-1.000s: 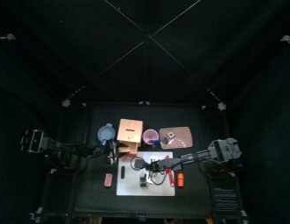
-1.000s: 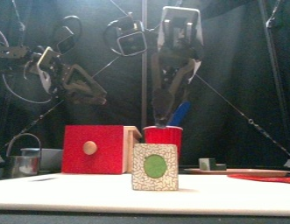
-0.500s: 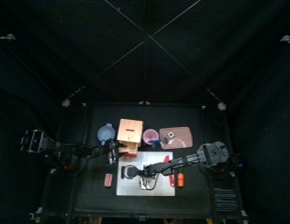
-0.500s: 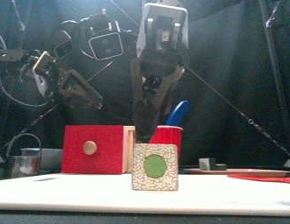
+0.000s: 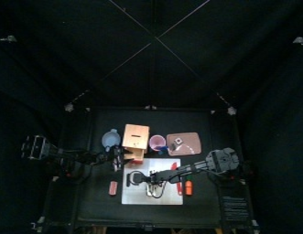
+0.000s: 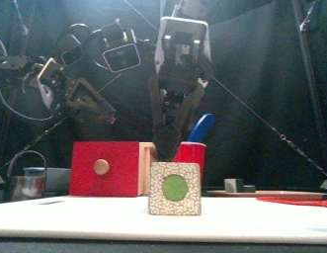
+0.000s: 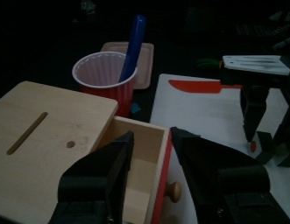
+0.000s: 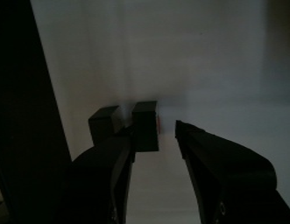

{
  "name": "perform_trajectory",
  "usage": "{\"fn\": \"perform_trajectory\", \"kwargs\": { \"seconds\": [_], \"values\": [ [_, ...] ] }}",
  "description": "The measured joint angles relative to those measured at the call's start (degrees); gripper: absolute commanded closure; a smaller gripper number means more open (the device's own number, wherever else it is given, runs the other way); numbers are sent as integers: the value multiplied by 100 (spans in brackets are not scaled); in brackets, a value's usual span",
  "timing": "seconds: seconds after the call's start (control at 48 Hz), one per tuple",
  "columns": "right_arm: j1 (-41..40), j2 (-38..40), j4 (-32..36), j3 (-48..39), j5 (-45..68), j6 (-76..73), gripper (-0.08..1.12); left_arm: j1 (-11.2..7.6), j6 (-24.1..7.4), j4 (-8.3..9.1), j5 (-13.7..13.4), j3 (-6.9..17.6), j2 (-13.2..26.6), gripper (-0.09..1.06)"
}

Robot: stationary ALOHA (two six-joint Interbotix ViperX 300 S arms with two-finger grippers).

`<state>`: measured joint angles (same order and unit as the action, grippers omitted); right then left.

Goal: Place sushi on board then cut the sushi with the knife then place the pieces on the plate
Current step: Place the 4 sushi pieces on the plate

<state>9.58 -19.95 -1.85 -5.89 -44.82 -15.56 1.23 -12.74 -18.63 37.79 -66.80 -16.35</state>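
Hanging over the board: the right gripper point(image 6: 170, 133), its fingers spread apart and empty, pointing down at the sushi roll point(image 6: 175, 188).
Sushi roll: it stands on the white cutting board point(image 5: 166, 195), near the middle, with the green-centred end toward the front. In the right wrist view its dark blocks lie just past the fingertips; I cannot tell whether they touch.
Left gripper point(image 7: 165, 171): fingers apart, holding nothing, at the red drawer front of the wooden box point(image 7: 65, 140), far left of the board.
Knives: the blue knife point(image 7: 135, 44) stands in the red cup point(image 7: 106, 72) beyond the board; the red knife point(image 7: 200, 87) lies along the board's right edge.
Pink tray point(image 5: 184, 143): beyond the board, to the right.
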Motion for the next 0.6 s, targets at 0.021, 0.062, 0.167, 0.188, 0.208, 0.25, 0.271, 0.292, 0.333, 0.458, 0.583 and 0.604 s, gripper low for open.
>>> {"fn": "perform_trajectory", "kwargs": {
  "seconds": [0.021, 0.062, 0.167, 0.188, 0.208, 0.25, 0.271, 0.292, 0.333, 0.458, 0.583, 0.604],
  "values": [
    [0, 0, -18, 0, 0, 0, 26, 0, 0, -9, 0, 0, 0, 18],
    [0, 0, -62, 0, -9, 0, 26, 0, 0, -9, 0, 0, 9, 18],
    [0, 0, -44, 0, 0, -9, 26, 0, 0, -9, 0, 0, 0, 18],
    [9, 0, -44, 0, 0, -9, 26, 0, 0, -9, 0, 0, 0, 18],
    [0, -9, -44, 0, 0, -9, 26, 9, 0, -9, 9, 0, 9, 18],
    [0, -18, -44, 0, 18, -9, 26, 9, 0, -9, 0, 0, 0, 18],
    [0, -35, -18, 0, 18, -9, 26, 9, 0, -9, 0, 9, 0, 18],
    [0, -53, -9, 0, 18, -9, 26, 9, 0, -9, 9, 0, 0, 18],
    [-18, -79, -9, 0, 18, -26, 26, 0, 0, -9, 0, 9, 0, 18],
    [-26, -88, 9, 0, 9, -35, 26, 9, 0, -9, 9, 0, 0, 18],
    [-35, -88, 0, -9, -44, -35, 26, 9, 0, -9, 0, 0, 0, 18],
    [-35, -88, -9, -9, -53, -26, 26, 0, 0, -9, 9, 0, 0, 18]
  ]
}}
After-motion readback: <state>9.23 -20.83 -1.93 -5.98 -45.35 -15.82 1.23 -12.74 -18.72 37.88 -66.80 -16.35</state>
